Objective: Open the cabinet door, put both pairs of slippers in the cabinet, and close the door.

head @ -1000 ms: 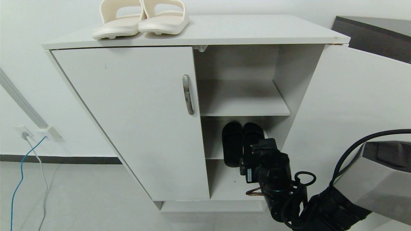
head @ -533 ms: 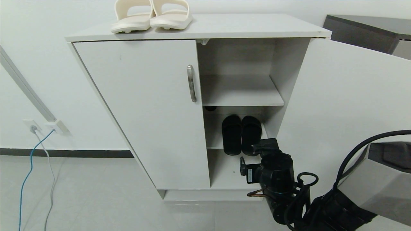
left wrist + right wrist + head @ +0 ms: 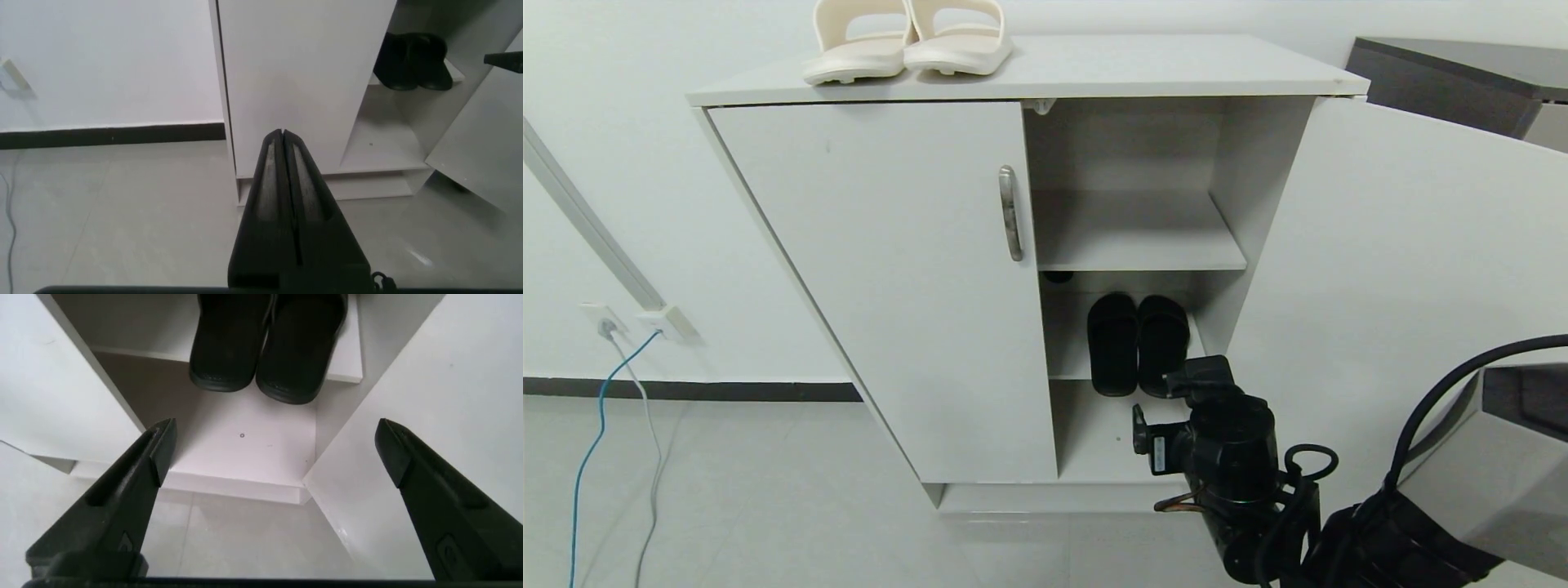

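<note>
A white cabinet [image 3: 1029,77] has its left door [image 3: 882,278] closed and its right door [image 3: 1405,245] swung wide open. A black pair of slippers [image 3: 1137,343] lies side by side on the middle shelf, also seen as black slippers [image 3: 265,339]. A cream pair of slippers [image 3: 907,41] rests on the cabinet top at its left end. My right gripper [image 3: 275,433] is open, just outside the cabinet, in front of and below the black pair and touching nothing. My left gripper [image 3: 282,139] is shut on nothing and hangs over the floor before the closed door.
An upper shelf [image 3: 1135,237] and a bottom board [image 3: 1094,449] lie inside the open half. A metal handle [image 3: 1009,212] is on the closed door. A wall socket with blue and grey cables [image 3: 605,327] is at the left. Dark furniture [image 3: 1462,82] stands behind the open door.
The head view has shifted back from the cabinet. My right gripper has drawn back a little from the black slippers, which stay on the shelf.
</note>
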Controlling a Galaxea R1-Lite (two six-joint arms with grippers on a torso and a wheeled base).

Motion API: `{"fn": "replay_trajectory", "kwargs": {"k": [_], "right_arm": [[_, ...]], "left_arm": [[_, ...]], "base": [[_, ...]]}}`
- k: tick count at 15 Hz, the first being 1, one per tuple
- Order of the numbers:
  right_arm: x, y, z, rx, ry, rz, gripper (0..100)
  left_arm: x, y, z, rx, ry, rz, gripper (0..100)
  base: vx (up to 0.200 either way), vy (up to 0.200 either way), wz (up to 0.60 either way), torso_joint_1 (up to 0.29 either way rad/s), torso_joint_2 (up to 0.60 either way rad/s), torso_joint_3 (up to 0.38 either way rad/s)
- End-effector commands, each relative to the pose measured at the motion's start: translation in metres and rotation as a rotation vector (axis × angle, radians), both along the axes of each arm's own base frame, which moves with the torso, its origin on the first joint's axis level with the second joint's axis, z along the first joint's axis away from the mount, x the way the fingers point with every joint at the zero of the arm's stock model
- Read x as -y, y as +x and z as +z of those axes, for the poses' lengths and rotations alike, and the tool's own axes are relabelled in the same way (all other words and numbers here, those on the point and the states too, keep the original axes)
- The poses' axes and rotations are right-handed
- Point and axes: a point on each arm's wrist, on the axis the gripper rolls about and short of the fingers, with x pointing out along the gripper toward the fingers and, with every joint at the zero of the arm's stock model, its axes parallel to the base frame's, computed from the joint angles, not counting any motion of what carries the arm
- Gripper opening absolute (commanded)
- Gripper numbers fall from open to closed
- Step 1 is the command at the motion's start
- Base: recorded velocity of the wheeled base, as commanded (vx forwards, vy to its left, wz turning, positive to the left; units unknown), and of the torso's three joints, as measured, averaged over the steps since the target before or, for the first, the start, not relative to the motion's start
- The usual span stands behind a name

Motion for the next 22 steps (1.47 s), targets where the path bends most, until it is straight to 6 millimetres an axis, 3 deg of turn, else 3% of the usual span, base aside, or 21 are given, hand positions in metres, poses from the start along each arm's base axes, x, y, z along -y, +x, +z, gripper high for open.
{"fn": "replay_trajectory", "kwargs": {"k": [1, 22], "right_arm": [[0.0001, -0.0009, -0.001, -0.003, -0.004, 0.001, 100], [0.0022, -0.0056, 0.0056, 0.014, -0.006, 0.009, 100]], "left_arm": [[0.0, 0.0, 0.0, 0.0, 0.0, 0.0, 0], [0.0, 0.0, 0.0, 0.0, 0.002, 0.0, 0]], "base": [[0.0, 0.0, 0.0, 0.0, 0.0, 0.0], [0.0, 0.0, 0.0, 0.002, 0.0, 0.128]]}}
